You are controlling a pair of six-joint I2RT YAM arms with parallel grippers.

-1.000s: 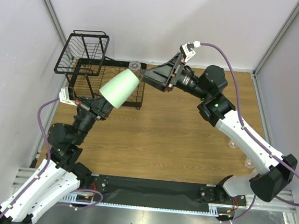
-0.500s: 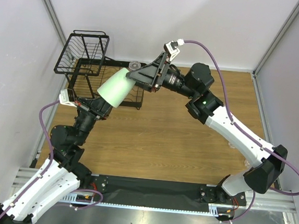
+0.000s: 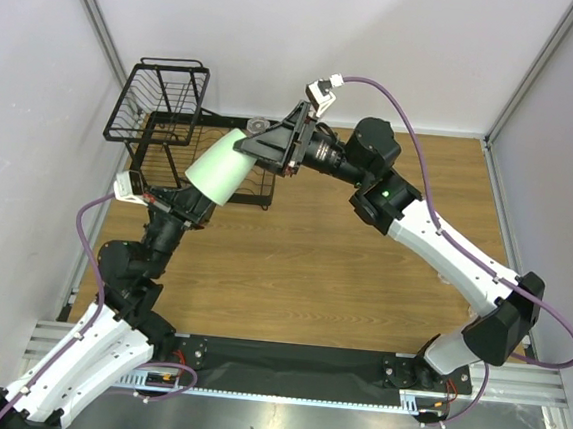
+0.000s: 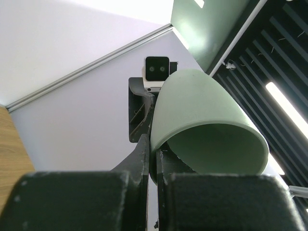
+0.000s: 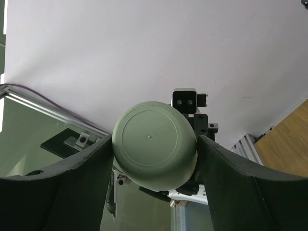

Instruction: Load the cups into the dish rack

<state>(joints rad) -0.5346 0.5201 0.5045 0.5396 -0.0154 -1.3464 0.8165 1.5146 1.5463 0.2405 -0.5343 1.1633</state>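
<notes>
Mint-green, the cup is held off the table in the top view. It overlaps the near edge of the black wire dish rack, with its mouth down-left and its base up-right. Compared with a second ago, we see the right arm swung further left. The right gripper, which was short of the cup then, now reaches its base, and the cup itself has barely shifted. The left gripper holds it at the rim. A small clear glass shows just behind the right gripper. Below lies a wooden table, closed in by pale walls with metal corner posts.

From the left wrist, we see the fingers pinching the cup's wall at the rim, one outside and one inside the mouth. Behind them are a pale wall and a dark slatted ceiling with lights.

From the right wrist, the cup's round base sits between the two spread fingers, each just beside it. We cannot tell whether they touch. A strip of wood shows at the lower right.
</notes>
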